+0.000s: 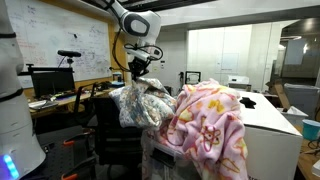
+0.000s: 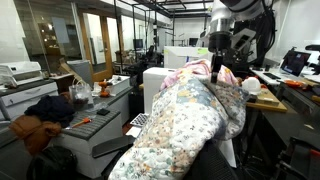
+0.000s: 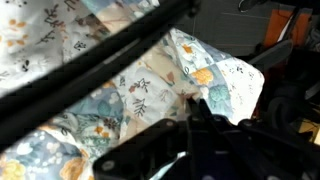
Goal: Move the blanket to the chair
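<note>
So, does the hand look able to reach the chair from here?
Probably yes. The hand, shut on the blanket, hangs close above the chair, and only that blanket shows between them; the pink blanket lies off to one side.

You have two blankets in view: one quilted patchwork blanket [image 1: 140, 105] and one pink fleece blanket [image 1: 212, 125]. You have one black office chair [image 1: 108, 130] on record. You operate one arm [image 1: 135, 22], fitted with one claw [image 1: 140, 68]. Count also one dark monitor [image 1: 52, 82] and one white cabinet [image 1: 270, 130].
</note>
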`<state>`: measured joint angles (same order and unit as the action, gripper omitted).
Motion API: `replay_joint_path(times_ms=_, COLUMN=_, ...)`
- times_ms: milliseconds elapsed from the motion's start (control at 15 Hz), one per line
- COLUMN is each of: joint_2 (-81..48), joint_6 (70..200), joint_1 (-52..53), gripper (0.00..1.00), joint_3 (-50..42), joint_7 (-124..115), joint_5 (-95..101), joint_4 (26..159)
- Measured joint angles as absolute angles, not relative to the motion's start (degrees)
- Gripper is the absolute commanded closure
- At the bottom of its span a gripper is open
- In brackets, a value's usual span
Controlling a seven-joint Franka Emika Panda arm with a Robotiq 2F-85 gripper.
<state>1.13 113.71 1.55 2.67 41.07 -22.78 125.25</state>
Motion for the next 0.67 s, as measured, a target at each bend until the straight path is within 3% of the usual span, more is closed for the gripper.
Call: replay_joint_path(times_ms=667, joint_2=-1.1, joint_6=107.6, joint_1=5.9, gripper=0.99, joint_3=6.0, joint_7=36.6, joint_5=-21.6, joint_4=112.7)
